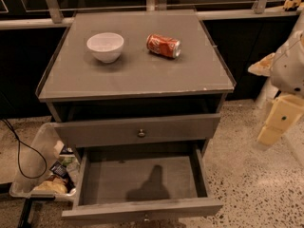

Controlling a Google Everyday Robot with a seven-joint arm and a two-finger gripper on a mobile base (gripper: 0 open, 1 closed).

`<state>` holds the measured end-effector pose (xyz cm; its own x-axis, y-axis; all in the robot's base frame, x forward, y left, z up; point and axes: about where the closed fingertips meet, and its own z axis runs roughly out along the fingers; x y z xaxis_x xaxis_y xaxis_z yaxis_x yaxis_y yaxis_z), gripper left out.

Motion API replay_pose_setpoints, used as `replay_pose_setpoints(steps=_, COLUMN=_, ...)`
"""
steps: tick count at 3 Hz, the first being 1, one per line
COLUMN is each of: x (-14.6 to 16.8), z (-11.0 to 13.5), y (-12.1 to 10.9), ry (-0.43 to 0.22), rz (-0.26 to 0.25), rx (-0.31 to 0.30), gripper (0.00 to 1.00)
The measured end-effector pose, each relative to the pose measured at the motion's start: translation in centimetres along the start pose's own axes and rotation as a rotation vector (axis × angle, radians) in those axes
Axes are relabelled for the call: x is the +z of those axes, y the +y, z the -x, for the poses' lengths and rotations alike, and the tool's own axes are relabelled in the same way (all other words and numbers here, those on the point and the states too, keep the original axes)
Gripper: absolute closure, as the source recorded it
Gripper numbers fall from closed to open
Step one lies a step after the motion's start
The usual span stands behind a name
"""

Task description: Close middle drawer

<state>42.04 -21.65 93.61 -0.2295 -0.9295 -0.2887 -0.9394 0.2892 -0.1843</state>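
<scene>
Hanging to the right of the cabinet (pixel 216 106) and well apart from it, the robot's cream gripper (pixel 277 123) sits over the speckled floor; it is wide open. The middle drawer (pixel 142 207) stands pulled far out beneath the upper drawer (pixel 180 127). On the tabletop (pixel 137 75), a white bowl (pixel 105 46) sits near a red can (pixel 163 45) lying on its side.

On the grey surface (pixel 137 77) I see a white bowl (pixel 105 45) and, to its right, a red can (pixel 163 45) lying on its side. A clear bin (pixel 28 193) of wrappers sits on the speckled floor (pixel 251 175), with a black cable (pixel 19 144) looping by it.
</scene>
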Motion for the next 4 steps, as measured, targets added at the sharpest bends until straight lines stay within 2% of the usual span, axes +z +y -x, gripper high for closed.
replay_pose_setpoints(steps=1, x=3.65, z=-1.02, y=2.83, ry=-0.047, rz=0.052, rx=0.021, gripper=0.18)
replay_pose_setpoints(steps=4, x=4.32, z=-1.15, y=3.34, ry=-0.028, rz=0.064, rx=0.020, gripper=0.88)
